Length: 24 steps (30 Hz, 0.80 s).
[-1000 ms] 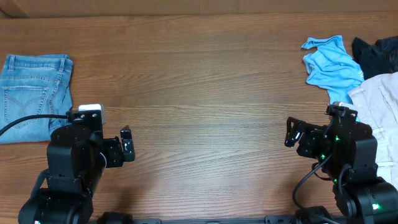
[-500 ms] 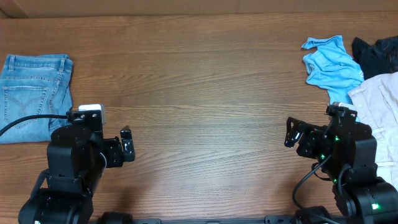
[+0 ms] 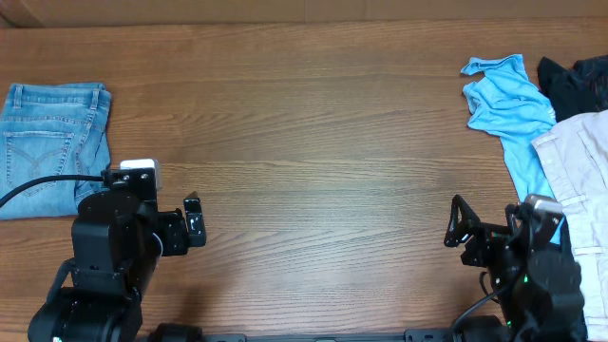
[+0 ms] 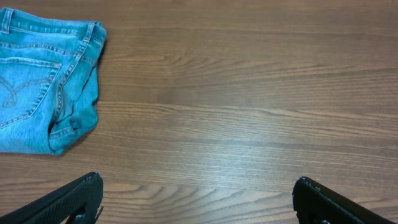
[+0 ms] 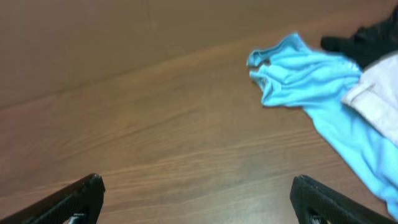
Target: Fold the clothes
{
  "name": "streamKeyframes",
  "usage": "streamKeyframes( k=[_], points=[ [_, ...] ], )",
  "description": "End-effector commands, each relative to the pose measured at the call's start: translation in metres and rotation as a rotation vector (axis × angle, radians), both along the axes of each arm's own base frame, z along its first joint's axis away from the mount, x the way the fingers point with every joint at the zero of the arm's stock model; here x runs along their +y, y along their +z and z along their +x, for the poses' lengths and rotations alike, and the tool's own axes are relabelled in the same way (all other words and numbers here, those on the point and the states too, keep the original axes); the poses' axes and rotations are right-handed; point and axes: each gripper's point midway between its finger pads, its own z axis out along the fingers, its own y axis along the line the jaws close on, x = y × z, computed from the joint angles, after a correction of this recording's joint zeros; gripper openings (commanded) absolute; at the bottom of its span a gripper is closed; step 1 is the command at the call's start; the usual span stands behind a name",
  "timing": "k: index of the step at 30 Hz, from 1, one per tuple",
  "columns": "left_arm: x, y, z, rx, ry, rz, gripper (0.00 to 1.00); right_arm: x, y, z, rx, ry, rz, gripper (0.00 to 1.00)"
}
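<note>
The light-blue denim jeans (image 3: 52,142) lie folded in a compact stack at the table's far left, a stitched back pocket facing up; they also show in the left wrist view (image 4: 43,93) at the upper left. My left gripper (image 3: 195,220) is open and empty over bare wood, to the right of the jeans and nearer the front edge; its fingertips (image 4: 81,193) frame bare table. My right gripper (image 3: 460,226) is open and empty near the front right, its fingertips (image 5: 311,193) spread over bare wood.
A sky-blue T-shirt (image 3: 508,100) lies crumpled at the back right, also in the right wrist view (image 5: 311,81). A beige garment lies along the right edge beside it. A dark garment (image 3: 575,81) sits at the far right corner.
My right arm has drawn back toward the front edge and slightly right. The left arm and the jeans have not moved.
</note>
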Motion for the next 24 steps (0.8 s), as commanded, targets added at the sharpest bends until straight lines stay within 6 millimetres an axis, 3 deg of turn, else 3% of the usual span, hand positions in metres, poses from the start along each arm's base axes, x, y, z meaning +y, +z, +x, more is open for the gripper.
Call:
streamKeyframes(
  k=[1, 18, 24],
  points=[
    [0.002, -0.002, 0.000, 0.004, 0.019, 0.001, 1.00, 0.006, -0.012, 0.001, -0.071, 0.072, -0.073, 1.00],
    [0.002, -0.002, 0.000, 0.004, 0.019, 0.000, 1.00, 0.003, -0.022, 0.034, -0.478, 0.057, -0.127, 1.00],
    [0.002, -0.002, 0.000, 0.004, 0.019, 0.001, 1.00, 0.007, -0.050, 0.038, -0.414, 0.091, -0.196, 1.00]
  ],
)
